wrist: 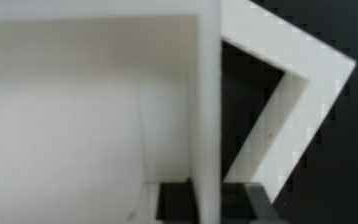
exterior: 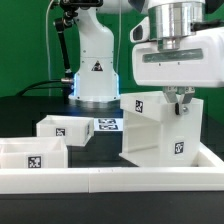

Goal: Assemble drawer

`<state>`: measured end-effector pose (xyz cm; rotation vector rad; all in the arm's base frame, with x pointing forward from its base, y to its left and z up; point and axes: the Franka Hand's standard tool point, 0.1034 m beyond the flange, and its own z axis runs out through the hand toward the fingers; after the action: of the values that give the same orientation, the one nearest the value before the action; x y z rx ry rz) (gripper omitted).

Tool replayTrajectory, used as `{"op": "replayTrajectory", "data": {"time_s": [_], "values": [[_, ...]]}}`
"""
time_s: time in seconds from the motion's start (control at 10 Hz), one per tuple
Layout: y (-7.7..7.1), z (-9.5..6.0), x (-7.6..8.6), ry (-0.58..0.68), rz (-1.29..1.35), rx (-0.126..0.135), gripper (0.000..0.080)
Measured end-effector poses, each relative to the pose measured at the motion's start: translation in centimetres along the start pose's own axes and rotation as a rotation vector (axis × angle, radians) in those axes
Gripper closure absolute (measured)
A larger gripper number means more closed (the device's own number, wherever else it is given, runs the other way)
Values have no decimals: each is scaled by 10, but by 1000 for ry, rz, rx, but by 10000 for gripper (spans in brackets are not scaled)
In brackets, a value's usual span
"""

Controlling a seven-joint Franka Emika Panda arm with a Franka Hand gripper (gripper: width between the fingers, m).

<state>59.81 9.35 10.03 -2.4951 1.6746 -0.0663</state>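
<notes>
A large white drawer box (exterior: 152,130) with marker tags stands on the black table at the exterior view's right. My gripper (exterior: 181,100) comes down from above onto its top edge. In the wrist view a thin white wall of the box (wrist: 208,100) runs straight between my dark fingers (wrist: 176,203), which press on both sides of it. The gripper (wrist: 210,203) is shut on that wall. The box's inside (wrist: 78,120) shows on one side of the wall, and a bent white panel (wrist: 282,90) on the other. Two smaller white trays (exterior: 60,127) (exterior: 28,155) lie at the exterior view's left.
A white tagged part (exterior: 107,126) lies behind the box near the middle. A long white rail (exterior: 110,181) runs along the front of the table. The arm's white base (exterior: 95,70) stands at the back, before a green backdrop.
</notes>
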Motion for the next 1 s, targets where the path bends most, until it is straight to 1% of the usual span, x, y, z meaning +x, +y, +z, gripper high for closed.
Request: {"op": "replayTrajectory", "data": {"time_s": [0.3,0.5,0.7,0.9,1.0], "values": [[-5,0,6,-26,226,15,760],[-7,1,8,-39,312,21,759],[-19,2,12,-39,312,28,758],[-30,3,17,-40,319,24,758],[-37,4,20,-38,319,29,758]]}}
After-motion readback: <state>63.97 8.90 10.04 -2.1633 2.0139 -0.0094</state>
